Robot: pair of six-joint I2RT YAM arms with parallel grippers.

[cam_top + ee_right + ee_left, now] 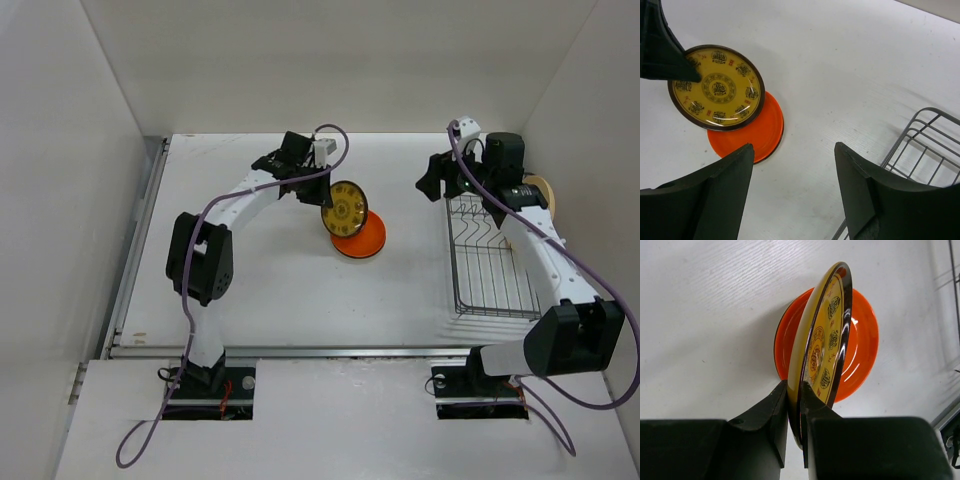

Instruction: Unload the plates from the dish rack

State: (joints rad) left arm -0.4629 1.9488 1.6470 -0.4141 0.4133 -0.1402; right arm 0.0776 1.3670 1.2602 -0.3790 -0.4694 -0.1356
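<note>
My left gripper (322,193) is shut on the rim of a gold-patterned dark plate (345,208) and holds it on edge, tilted, just above an orange plate (364,239) that lies flat on the table. In the left wrist view the gripper (794,390) pinches the gold plate (825,335) in front of the orange plate (862,340). My right gripper (433,181) is open and empty, above the table just left of the dish rack (488,262). A tan plate (542,190) shows at the rack's far end, mostly hidden by the right arm.
The right wrist view shows its gripper (795,150) wide open over bare table, the gold plate (717,87) and orange plate (752,137) to the left, and a rack corner (920,145) at lower right. White walls enclose the table.
</note>
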